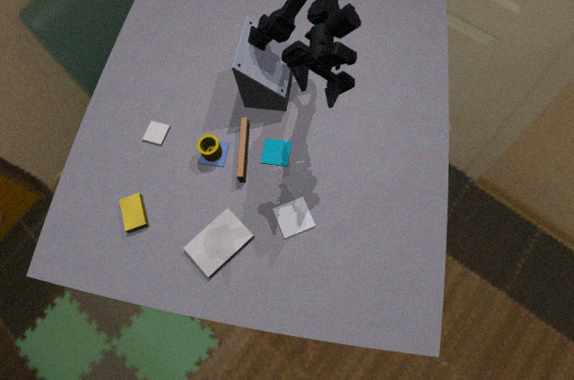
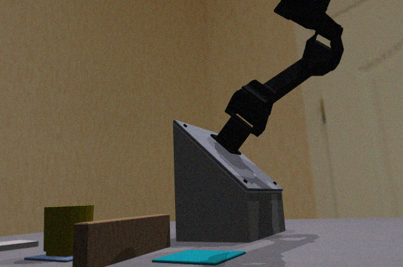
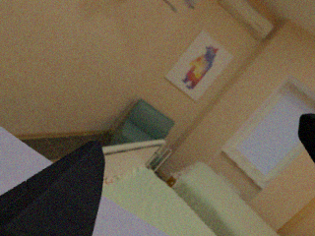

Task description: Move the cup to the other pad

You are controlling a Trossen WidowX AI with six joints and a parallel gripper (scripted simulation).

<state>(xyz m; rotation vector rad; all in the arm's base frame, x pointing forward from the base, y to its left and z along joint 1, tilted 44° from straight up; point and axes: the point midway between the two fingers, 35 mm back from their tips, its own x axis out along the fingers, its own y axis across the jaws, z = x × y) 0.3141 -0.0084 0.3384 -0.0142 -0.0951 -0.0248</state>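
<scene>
A yellow cup stands upright on the blue pad. Something small and purple shows inside it in the top view; how many marbles it holds cannot be told. The other pad, a teal one, has nothing on it but part of the arm's shadow. My gripper is open and empty, raised high above the table, to the right of the base and well away from the cup. The fingers stand wide apart in the wrist view, which shows neither cup nor pads.
A low wooden bar stands between the two pads. The arm's wedge-shaped base is behind them. A yellow block, a large white slab and two smaller white tiles lie around.
</scene>
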